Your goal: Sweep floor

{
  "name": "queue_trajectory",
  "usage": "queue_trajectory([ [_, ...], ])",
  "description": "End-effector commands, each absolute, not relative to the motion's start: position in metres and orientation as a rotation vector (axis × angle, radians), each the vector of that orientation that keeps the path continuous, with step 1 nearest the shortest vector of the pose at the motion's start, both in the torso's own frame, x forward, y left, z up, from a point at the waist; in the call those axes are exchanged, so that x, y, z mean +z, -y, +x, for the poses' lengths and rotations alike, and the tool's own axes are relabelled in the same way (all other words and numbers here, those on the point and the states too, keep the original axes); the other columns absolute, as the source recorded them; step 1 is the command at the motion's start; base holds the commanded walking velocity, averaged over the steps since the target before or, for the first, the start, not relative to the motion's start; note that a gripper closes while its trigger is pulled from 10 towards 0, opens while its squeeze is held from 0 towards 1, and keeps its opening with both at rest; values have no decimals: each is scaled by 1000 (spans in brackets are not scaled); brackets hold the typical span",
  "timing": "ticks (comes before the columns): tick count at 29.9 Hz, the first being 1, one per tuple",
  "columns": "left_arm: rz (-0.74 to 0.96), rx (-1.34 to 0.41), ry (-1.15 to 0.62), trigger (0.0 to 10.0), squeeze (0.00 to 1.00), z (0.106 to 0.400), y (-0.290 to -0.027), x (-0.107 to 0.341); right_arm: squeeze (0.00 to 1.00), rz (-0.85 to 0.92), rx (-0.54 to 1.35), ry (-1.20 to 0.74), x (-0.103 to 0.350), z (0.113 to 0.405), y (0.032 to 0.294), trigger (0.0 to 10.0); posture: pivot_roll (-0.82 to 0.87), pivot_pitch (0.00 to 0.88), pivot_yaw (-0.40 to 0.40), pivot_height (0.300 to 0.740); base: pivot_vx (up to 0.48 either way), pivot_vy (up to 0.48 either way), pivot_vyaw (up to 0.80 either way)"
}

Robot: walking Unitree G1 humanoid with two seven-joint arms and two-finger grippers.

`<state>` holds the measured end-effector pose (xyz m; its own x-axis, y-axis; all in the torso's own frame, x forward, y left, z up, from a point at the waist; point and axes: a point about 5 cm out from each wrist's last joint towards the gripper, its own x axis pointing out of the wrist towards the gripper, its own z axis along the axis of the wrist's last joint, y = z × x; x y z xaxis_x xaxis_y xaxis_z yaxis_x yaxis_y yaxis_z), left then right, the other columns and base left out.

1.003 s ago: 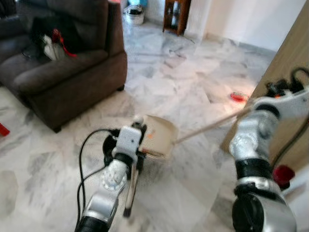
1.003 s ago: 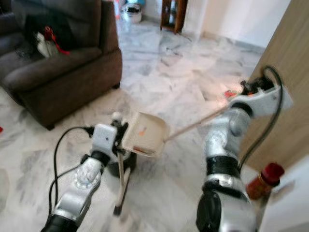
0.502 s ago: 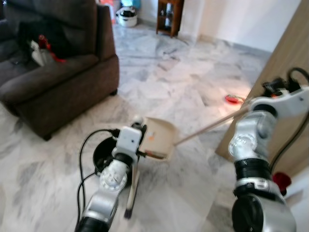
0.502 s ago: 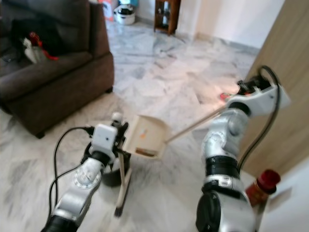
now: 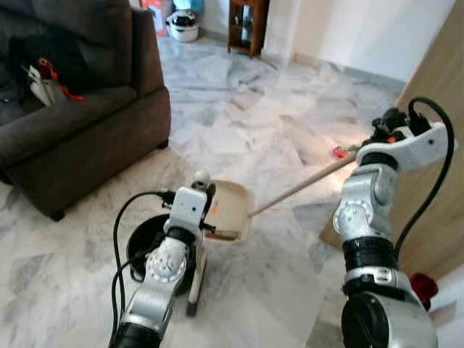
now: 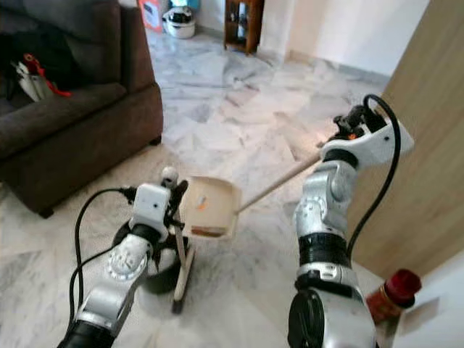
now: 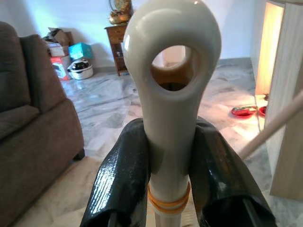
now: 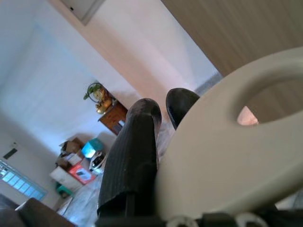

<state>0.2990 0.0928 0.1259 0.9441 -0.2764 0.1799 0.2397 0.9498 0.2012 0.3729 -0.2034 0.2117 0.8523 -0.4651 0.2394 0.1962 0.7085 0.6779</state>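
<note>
Left end effector [image 7: 170,184] pinches the cream broom handle [image 7: 171,94]; dustpan [image 5: 226,212] is lifted just past it, above a black bin [image 5: 148,246] on the marble floor [image 5: 239,116]. Right end effector [image 8: 156,142] is clamped on the dustpan handle [image 5: 301,187], whose stick slants toward the dustpan.

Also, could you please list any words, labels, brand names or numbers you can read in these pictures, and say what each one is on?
No text can be read.
Red box and teal box against the far wall: any print is too small and blurred.
Red-capped bottle: no label can be made out.
</note>
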Motion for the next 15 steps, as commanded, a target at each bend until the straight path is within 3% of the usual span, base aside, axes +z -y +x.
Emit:
queue_trajectory([
  [1,206,-267,269,10000,0,300,-92,137,0,703,-366,484,226,370,208,10000,85,0,-9,740,0,0,0],
  [5,210,-269,269,10000,0,299,-92,136,0,693,-355,487,225,370,206,10000,85,0,-9,740,0,0,0],
  [15,216,-266,273,10000,0,301,-93,138,0,661,-308,501,230,370,202,10000,86,0,-8,740,0,0,778],
])
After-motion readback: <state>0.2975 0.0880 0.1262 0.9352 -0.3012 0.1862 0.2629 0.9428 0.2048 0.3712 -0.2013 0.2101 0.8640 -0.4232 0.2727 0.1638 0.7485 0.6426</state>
